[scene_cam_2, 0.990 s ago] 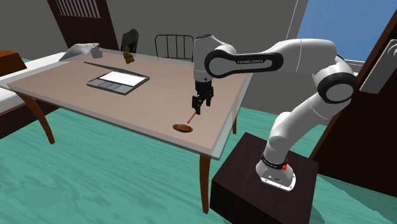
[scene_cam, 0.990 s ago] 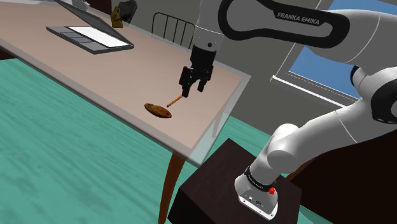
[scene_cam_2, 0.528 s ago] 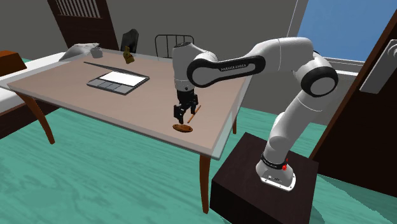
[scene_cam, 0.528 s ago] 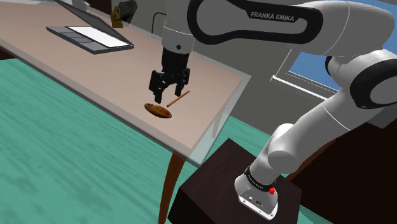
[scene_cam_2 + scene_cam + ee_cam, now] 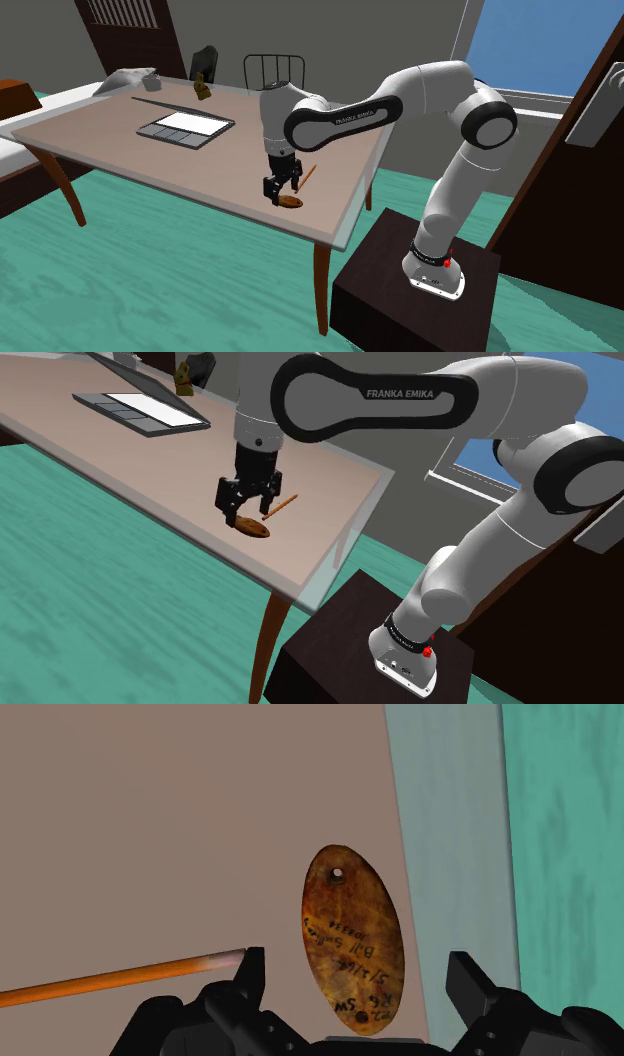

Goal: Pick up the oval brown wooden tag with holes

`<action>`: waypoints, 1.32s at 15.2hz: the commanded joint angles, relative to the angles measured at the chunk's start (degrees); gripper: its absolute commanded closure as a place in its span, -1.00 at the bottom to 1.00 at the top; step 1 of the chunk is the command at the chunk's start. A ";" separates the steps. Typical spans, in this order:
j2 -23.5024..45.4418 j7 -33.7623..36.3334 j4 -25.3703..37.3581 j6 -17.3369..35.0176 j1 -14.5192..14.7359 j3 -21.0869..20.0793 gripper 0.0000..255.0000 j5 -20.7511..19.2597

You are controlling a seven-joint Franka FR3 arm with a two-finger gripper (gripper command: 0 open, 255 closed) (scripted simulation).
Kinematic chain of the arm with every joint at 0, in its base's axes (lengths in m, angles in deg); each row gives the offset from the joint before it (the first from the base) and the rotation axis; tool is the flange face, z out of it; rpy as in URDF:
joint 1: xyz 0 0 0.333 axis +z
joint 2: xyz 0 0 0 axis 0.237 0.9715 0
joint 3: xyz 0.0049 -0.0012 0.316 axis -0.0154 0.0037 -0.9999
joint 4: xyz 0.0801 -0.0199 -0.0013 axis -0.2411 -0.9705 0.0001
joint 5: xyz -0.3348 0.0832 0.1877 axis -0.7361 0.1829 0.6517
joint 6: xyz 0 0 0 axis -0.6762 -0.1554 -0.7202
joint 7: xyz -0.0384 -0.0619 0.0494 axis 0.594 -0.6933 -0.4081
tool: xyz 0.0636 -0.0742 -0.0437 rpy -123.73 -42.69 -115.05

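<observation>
Oval brown tag [image 5: 352,939] lay flat on the bench [image 5: 150,462], near the bench edge. In the shoulder view its long axis ran roughly from 10 to 4 o'clock. In the wrist view the axis ran straight out from the hand, the end with the clearer hole pointing away and a second hole at the near end. The end effector [image 5: 357,962] hung low over the tag, fingers spread wide, one on each long side, gripping nothing; they appeared not to touch it. An orange stick [image 5: 120,979] lay beside one finger, its tip just at that fingertip.
</observation>
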 commanded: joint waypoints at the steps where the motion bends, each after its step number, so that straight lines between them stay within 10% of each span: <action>1: 0.18 0.08 -1.76 1.96 0.11 -0.21 -1.00 0.02; 3: 0.18 0.08 -1.76 1.96 0.11 -0.21 -1.00 0.02; 4: 0.18 0.07 -1.80 2.00 0.11 -0.20 1.00 0.02; 20: -0.21 0.27 3.26 -3.41 -0.04 0.12 1.00 -0.03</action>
